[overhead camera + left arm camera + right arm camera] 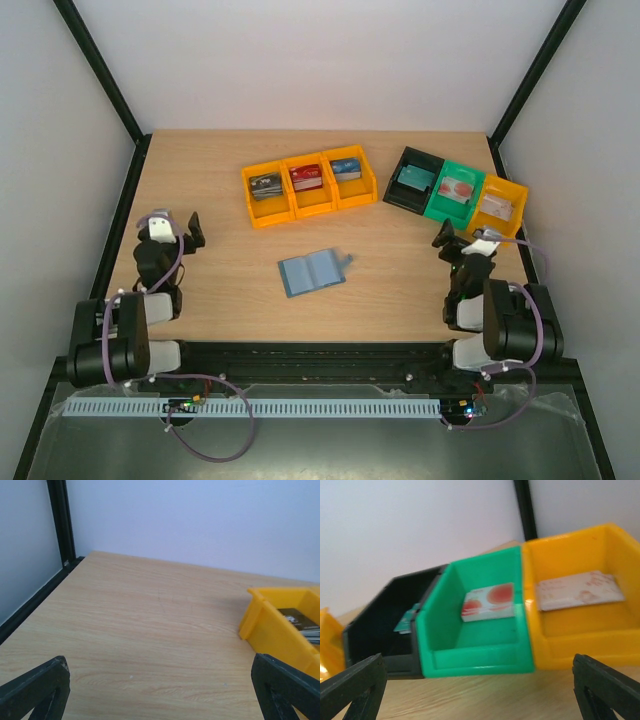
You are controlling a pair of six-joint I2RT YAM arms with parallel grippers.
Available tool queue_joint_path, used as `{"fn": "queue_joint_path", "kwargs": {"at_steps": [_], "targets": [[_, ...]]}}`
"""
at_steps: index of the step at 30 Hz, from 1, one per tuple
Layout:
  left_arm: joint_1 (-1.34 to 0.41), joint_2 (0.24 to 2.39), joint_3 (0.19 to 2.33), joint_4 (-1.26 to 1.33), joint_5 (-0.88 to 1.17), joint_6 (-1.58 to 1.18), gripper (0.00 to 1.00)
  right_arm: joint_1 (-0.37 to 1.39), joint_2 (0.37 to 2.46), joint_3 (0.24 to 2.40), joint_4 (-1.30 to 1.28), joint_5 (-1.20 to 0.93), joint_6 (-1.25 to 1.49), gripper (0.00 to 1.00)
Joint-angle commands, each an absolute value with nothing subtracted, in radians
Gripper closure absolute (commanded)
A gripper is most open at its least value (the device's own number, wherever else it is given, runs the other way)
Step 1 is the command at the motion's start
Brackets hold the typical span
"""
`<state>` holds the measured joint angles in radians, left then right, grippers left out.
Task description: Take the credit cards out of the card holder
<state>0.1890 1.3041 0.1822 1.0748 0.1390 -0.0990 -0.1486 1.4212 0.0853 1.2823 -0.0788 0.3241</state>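
Note:
The teal-blue card holder [312, 271] lies flat at the table's middle, its snap tab pointing right; I cannot tell what its sleeves hold. Credit cards lie in the bins: a teal one [406, 622] in the black bin, a red-and-white one [488, 602] in the green bin, a pale one [579, 590] in the yellow bin. My left gripper [172, 224] [160, 690] hangs open over bare wood at the left, far from the holder. My right gripper [465, 236] [477, 685] is open just in front of the green bin [475, 657], with nothing between its fingers.
A row of three yellow bins [310, 186] with cards stands behind the holder; its left end shows in the left wrist view as a yellow bin [270, 630]. The black bin [410, 180], green bin [452, 192] and yellow bin [500, 205] sit at the back right. Black frame posts edge the table.

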Motion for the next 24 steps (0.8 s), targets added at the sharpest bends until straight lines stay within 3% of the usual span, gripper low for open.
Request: {"fn": "queue_joint_path", "kwargs": {"at_steps": [1,2,4,8,10,14,24], "targets": [[0.148,1.373,0.163,1.286,0.132,-0.151,0.01,-0.071,1.542,0.091,1.544,-0.081,0.193,0.01],[0.134,1.404,0.172,1.303,0.124,-0.143,0.00,-0.064,1.560,0.101,1.577,-0.095,0.184,0.01],[0.117,1.458,0.172,1.351,0.110,-0.127,0.01,-0.062,1.500,0.143,1.389,-0.083,0.175,0.01],[0.039,1.553,0.118,1.568,0.072,-0.044,0.01,-0.061,1.527,0.181,1.372,-0.085,0.178,0.01],[0.023,1.510,0.168,1.392,0.041,-0.029,0.01,-0.053,1.529,0.196,1.325,-0.072,0.172,0.01],[0.019,1.527,0.234,1.288,0.027,-0.028,0.01,-0.051,1.525,0.193,1.333,-0.073,0.171,0.01],[0.015,1.537,0.241,1.285,0.027,-0.027,0.01,-0.051,1.526,0.191,1.335,-0.074,0.171,0.01]]}}
